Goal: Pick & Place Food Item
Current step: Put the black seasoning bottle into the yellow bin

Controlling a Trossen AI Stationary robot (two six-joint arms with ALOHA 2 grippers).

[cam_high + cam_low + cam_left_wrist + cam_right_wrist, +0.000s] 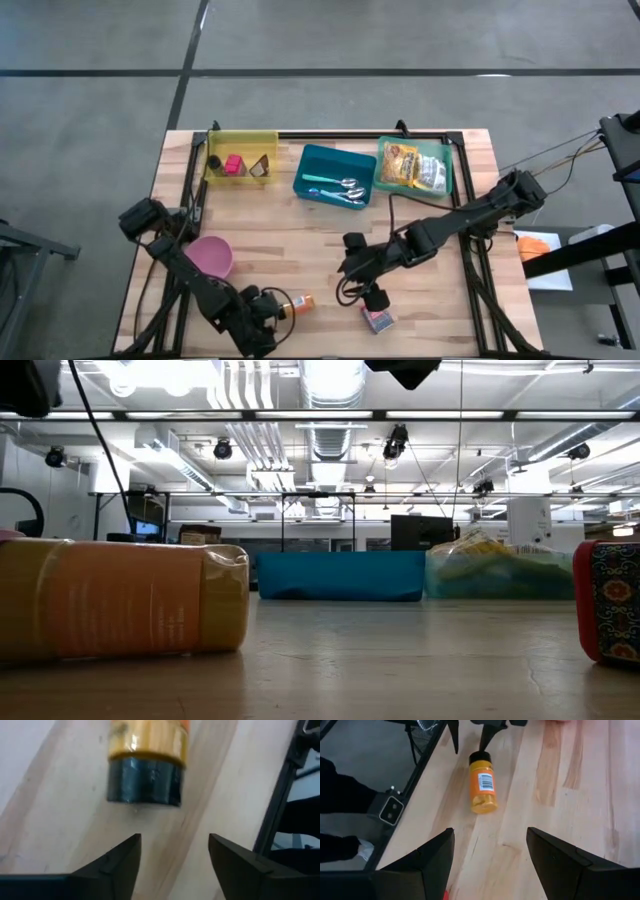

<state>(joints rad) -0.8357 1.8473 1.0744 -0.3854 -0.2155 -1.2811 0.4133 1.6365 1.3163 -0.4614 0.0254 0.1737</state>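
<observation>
An orange bottle (298, 303) with a black cap (145, 780) lies on its side on the wooden table (300, 230) near the front edge; it fills the left of the low view (120, 600). My left gripper (270, 310) is open just short of the cap, its fingers (120, 860) pointing down at a slant and touching nothing. My right gripper (350, 265) hangs open above the table's middle and looks down on the bottle (482, 782).
A pink bowl (210, 257) sits left of the bottle and a small patterned box (378, 320) to its right. Along the far edge stand a yellow bin (241, 155), a teal bin (335, 173) with cutlery and a green bin (415, 165) with snack bags.
</observation>
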